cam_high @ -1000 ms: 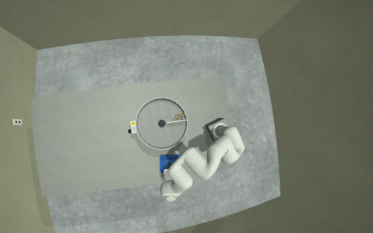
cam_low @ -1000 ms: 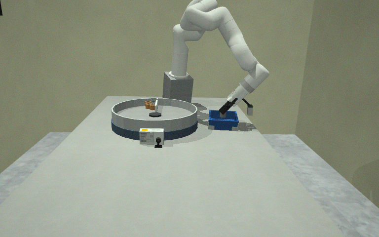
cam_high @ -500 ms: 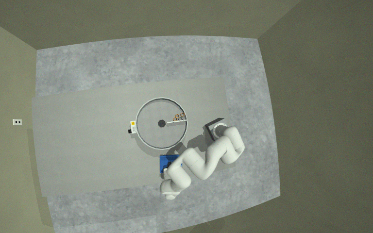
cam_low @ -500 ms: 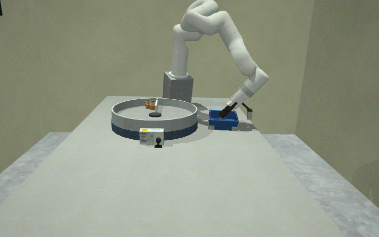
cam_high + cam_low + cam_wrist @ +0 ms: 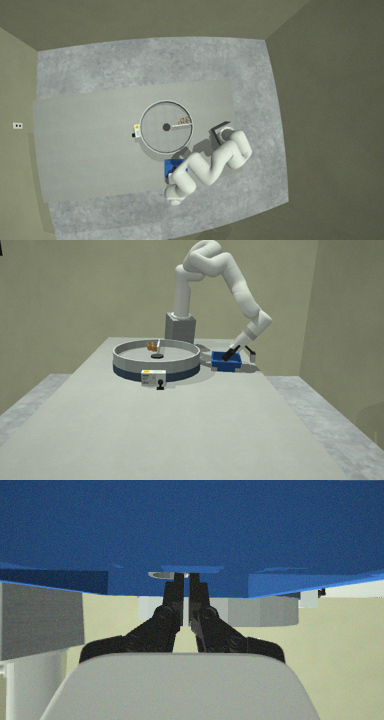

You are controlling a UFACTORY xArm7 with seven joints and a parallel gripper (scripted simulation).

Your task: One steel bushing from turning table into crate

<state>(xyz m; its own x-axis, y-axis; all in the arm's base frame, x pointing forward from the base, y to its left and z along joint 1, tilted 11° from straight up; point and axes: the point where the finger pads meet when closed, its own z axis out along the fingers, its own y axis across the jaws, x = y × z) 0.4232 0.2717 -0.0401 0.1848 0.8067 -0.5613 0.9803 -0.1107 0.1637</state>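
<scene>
My gripper (image 5: 186, 580) (image 5: 225, 361) is down inside the blue crate, with its fingers close together. In the wrist view they pinch the wall of a grey steel bushing (image 5: 167, 574); only its rim shows against the blue crate floor. In the exterior view the gripper (image 5: 227, 356) sits within the crate walls. In the overhead view my arm covers most of the crate (image 5: 172, 167). The round turning table (image 5: 166, 126) holds a cluster of orange and grey bushings (image 5: 184, 120) beside its white divider bar. The cluster also shows in the exterior view (image 5: 152, 346).
The arm's grey base pedestal (image 5: 180, 328) stands behind the turning table (image 5: 156, 358). A white control box with a black knob (image 5: 153, 378) sits at the turning table's front. The small grey block (image 5: 252, 356) right of the crate is my wrist camera.
</scene>
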